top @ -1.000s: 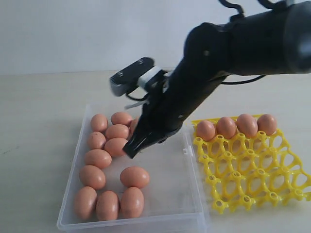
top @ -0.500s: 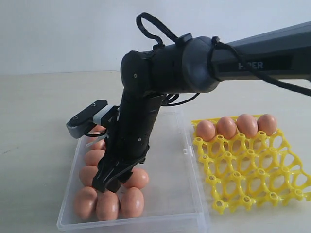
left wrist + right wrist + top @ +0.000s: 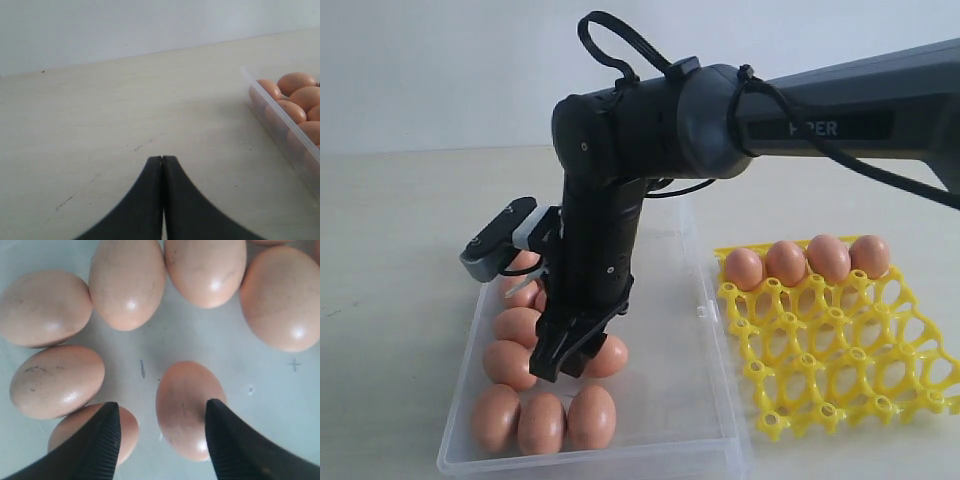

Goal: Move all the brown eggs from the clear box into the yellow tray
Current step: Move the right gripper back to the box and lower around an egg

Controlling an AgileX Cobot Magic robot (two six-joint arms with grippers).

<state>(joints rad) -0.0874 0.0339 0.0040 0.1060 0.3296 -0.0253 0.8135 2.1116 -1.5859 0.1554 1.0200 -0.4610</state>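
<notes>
Right end effector [image 3: 556, 362]: is hanging low inside the clear box, pointing down at its floor, with both fingers spread wide and nothing clamped between them.
Left end effector [image 3: 161, 159]: is resting with its fingers pressed together, holding nothing, over bare table near the outer wall of the box.
Table [image 3: 400, 230]: pale and wood-toned, is carrying the box and the tray side by side.
Right arm [image 3: 650, 120]: dark, is reaching in from the right of the exterior view, crossing the middle and bending down over the left half of the box.
Clear box [image 3: 670, 400]: is lying flat on the left of the exterior view; its right half is showing bare floor.
Yellow tray [image 3: 840, 340]: is sitting just beside the box's right wall, with most of its cells standing open.
Brown eggs [image 3: 541, 422]: four are sitting in the tray's far row; the others are lying in the box, three in a row at its near end and more along its left wall, some hidden behind the arm.
Nearest egg [image 3: 187, 410]: is lying on the box floor between the spread fingers of the right end effector, closer to one finger than the other; whether that finger is touching it cannot be told.
</notes>
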